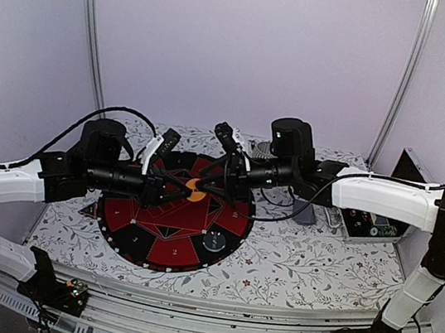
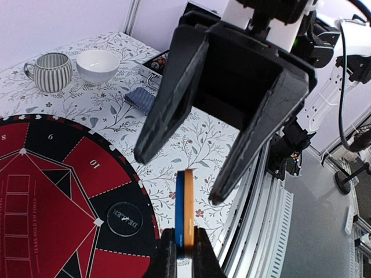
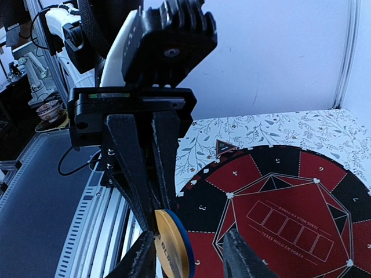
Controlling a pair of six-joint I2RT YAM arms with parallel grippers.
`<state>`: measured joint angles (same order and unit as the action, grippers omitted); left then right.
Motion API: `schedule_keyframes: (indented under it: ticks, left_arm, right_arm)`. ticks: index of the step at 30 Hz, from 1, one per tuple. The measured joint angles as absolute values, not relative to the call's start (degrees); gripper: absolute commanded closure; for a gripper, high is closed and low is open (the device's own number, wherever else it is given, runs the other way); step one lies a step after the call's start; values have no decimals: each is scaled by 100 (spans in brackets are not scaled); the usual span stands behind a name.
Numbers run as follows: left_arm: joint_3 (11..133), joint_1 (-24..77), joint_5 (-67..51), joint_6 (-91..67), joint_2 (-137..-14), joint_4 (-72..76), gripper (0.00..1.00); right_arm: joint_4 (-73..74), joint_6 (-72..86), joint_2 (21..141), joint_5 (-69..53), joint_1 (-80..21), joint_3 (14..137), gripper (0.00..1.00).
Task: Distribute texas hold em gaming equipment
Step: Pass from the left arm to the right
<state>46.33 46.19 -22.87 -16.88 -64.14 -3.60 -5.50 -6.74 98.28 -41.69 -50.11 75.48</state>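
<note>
Two poker chips, one blue and one orange, stand on edge, pressed together. My left gripper is shut on their lower part and holds them above the mat. From above, the orange chip shows where the two grippers meet over the mat's middle. My right gripper faces the left one with its jaws open, one finger on each side of the chips. In the right wrist view the chips sit close to the left finger, and the other finger stands well apart. A grey-blue stack of cards lies on the cloth.
The round red-and-black mat covers the table's middle, with a clear dealer disc near its rim. A ribbed grey cup and a white bowl stand beyond the mat. An open box sits at the right.
</note>
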Motion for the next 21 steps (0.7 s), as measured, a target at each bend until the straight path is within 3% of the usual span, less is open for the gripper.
schedule_keyframes:
  ticks: [5,8,12,13,16,17,21]
  left_arm:
    - [4595,4637,-2307,-1629,-6361,-261,100]
    - [4593,4644,-2300,-1610,-6326,-220,100]
    - [4556,4650,-2388,-1455,-6324,-207,100]
    - [4536,4654,-2427,-1435,-6322,-200,95]
    - [4488,4668,-2499,-1385,-6322,-123,61]
    - [4464,4672,-2493,-1356,-6320,-84,55]
    - [4259,4678,-2497,-1332,-6184,89,52]
  right_arm:
    - [-351,-676,9926,-4211,-5096,7614,79]
    - [-279,-703,9935,-4281,-5096,7651,95]
    - [-113,-687,9935,-4639,-5076,7671,98]
    - [-78,-698,9935,-4692,-5076,7671,98]
    - [-30,-720,9935,-4812,-5072,7671,98]
    - [-25,-744,9935,-4838,-5072,7673,98]
    - [5,-784,9933,-4877,-5072,7723,98]
